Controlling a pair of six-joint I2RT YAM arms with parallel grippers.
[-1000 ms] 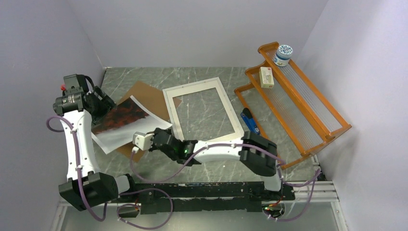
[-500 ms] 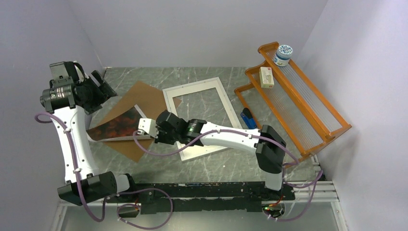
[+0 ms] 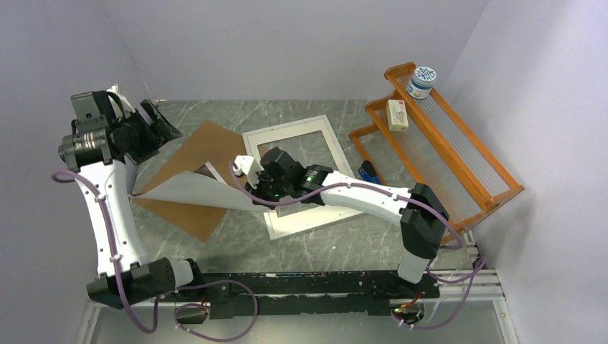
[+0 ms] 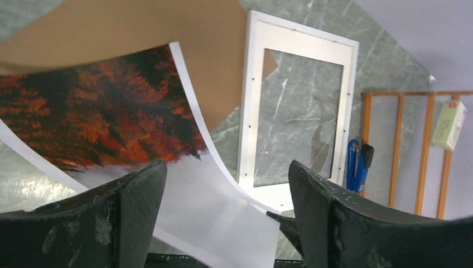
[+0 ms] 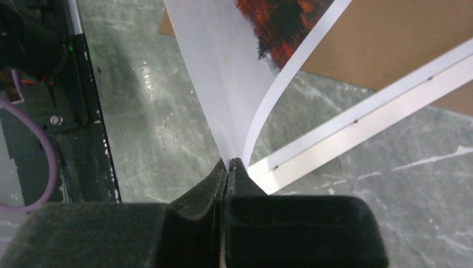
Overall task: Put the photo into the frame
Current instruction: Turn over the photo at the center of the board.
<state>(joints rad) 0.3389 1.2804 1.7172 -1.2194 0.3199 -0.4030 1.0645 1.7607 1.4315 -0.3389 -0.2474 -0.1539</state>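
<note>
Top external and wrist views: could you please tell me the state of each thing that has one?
Glossy red-foliage photo with white border: raised, curled, pinched at one edge.
Silvery-white rectangular picture frame: lying flat, empty.
Plain brown backing board: flat, one corner under the frame.
Right hand: shut on the photo.
Left hand: open, empty.

We see the frame flat on the table, backing board on its left with one corner under the frame's rim. The photo arches over the board. The rack sits right of the frame, small tool between them.
</note>
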